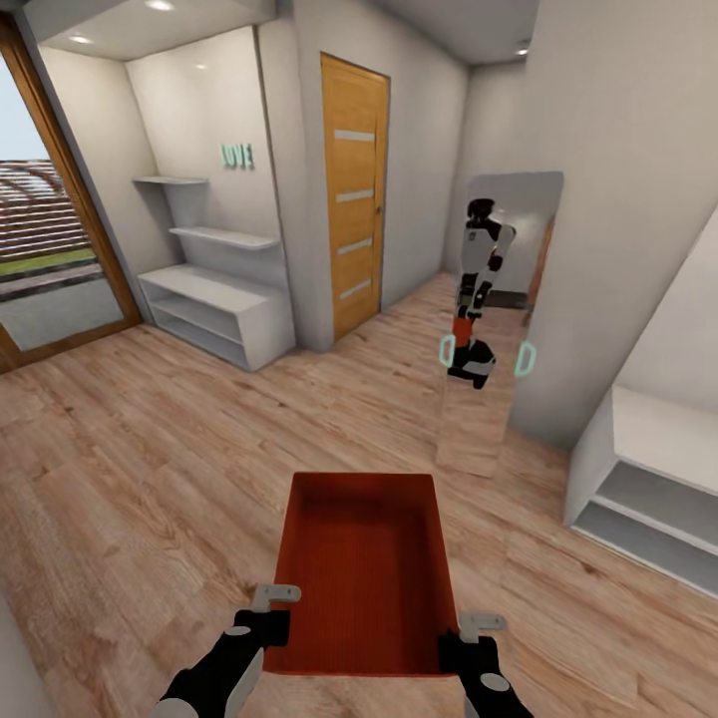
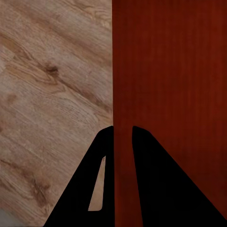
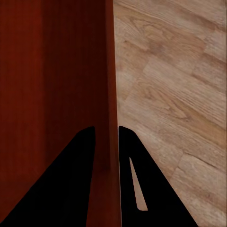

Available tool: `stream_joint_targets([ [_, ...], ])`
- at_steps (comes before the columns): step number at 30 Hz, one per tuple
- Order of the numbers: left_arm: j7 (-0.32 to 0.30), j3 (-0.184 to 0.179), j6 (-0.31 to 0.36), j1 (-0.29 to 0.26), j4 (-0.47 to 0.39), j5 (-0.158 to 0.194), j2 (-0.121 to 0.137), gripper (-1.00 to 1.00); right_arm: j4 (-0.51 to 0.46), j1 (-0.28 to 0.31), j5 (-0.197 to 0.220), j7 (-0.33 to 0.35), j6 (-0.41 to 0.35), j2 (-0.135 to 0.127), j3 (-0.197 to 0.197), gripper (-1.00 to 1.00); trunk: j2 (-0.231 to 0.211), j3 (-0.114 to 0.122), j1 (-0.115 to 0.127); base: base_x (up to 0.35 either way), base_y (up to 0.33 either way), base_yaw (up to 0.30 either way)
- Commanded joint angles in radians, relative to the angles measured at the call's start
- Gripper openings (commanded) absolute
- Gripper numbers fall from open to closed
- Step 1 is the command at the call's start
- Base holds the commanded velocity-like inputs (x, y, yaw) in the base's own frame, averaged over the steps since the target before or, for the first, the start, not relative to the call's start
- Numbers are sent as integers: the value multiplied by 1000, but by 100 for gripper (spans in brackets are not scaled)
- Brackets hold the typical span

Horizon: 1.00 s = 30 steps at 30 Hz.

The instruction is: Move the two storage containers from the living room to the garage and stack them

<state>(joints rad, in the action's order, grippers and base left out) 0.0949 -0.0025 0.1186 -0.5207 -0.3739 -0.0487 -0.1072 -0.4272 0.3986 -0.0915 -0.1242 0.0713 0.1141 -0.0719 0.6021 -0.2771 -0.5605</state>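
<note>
Both forearms are glossy black with pale grey panels. The left hand [image 1: 267,610] and right hand [image 1: 473,634] carry grey fingers; wrist views show them black, wedge-shaped, slotted.

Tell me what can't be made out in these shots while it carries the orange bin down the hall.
- Storage container: its near wall's outer face and underside, hidden in the head view by the bin's own body.
- Left gripper and right gripper: finger pads, lost in black silhouette against the bin wall in the wrist views.
</note>
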Motion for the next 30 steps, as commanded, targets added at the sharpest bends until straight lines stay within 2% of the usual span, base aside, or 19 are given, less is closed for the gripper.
stream_joint_targets([
  [1,-32,-11,6,-1,-5,0,-8,-100,4,0,-4,-18,-12,2,-5,-100,1,-1,-1,336,0,0],
  [30,-32,-11,5,-1,-5,0,-8,-100,4,0,-4,-17,-12,2,-5,-100,1,-1,-1,336,0,0],
])
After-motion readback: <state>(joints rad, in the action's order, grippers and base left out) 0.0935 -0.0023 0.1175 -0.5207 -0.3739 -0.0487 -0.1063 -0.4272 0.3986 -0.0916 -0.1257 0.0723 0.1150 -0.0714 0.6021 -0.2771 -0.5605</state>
